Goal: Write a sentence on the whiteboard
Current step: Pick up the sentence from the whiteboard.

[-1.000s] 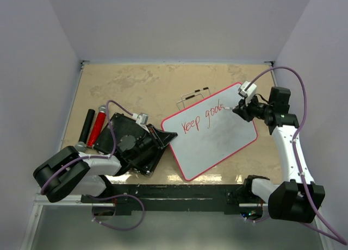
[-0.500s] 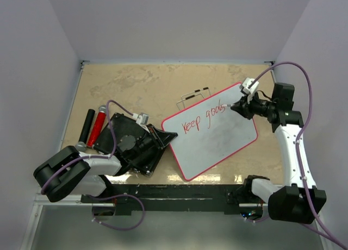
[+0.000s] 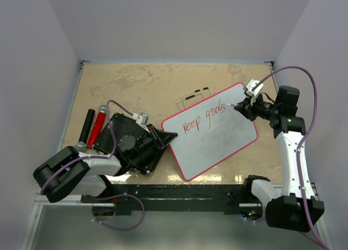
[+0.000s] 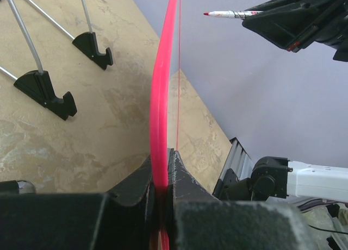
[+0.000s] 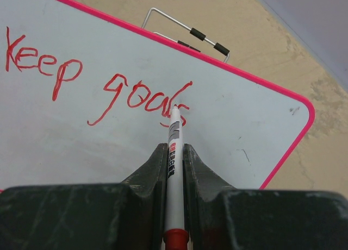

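The whiteboard [image 3: 217, 133] with a thin red rim lies tilted on the table. The sentence [image 3: 204, 115] on it reads "Keep goals" in red; it also shows in the right wrist view [image 5: 98, 81]. My left gripper [image 3: 163, 138] is shut on the board's left rim [image 4: 161, 98]. My right gripper [image 3: 243, 106] is shut on a white marker [image 5: 173, 163] with a red end. The marker tip sits over the last letter of "goals". In the left wrist view the marker [image 4: 231, 13] hovers just off the board face.
A black ribbed slab [image 3: 130, 144] lies under my left arm. A black cylinder [image 3: 87, 125] and a red one [image 3: 98, 127] lie at the left. A wire stand with black clips [image 3: 193, 95] lies behind the board, also seen in the left wrist view [image 4: 43, 87].
My right arm has shifted slightly right and its elbow has swung outward; the marker stays at the end of "goals". The left arm and board have not moved.
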Action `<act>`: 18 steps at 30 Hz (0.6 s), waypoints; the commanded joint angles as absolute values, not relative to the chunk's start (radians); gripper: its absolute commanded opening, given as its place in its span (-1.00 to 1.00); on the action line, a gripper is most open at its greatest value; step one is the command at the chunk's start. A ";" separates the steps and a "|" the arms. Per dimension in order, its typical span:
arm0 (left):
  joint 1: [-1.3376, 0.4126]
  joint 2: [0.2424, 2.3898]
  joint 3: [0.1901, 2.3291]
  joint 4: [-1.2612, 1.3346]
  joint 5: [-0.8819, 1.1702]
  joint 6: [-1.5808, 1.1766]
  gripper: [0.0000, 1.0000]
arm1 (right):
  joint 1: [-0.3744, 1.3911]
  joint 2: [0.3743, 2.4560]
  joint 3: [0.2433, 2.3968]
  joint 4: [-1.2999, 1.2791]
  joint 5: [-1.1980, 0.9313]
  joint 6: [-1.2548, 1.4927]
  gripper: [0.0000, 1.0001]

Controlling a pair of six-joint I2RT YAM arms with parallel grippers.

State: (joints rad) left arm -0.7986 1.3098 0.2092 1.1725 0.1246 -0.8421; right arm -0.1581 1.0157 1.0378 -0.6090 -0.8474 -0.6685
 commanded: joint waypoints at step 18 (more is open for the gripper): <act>-0.804 1.302 0.218 1.146 0.186 -0.742 -1.00 | -0.319 1.040 1.015 -0.634 -0.920 -0.742 -1.00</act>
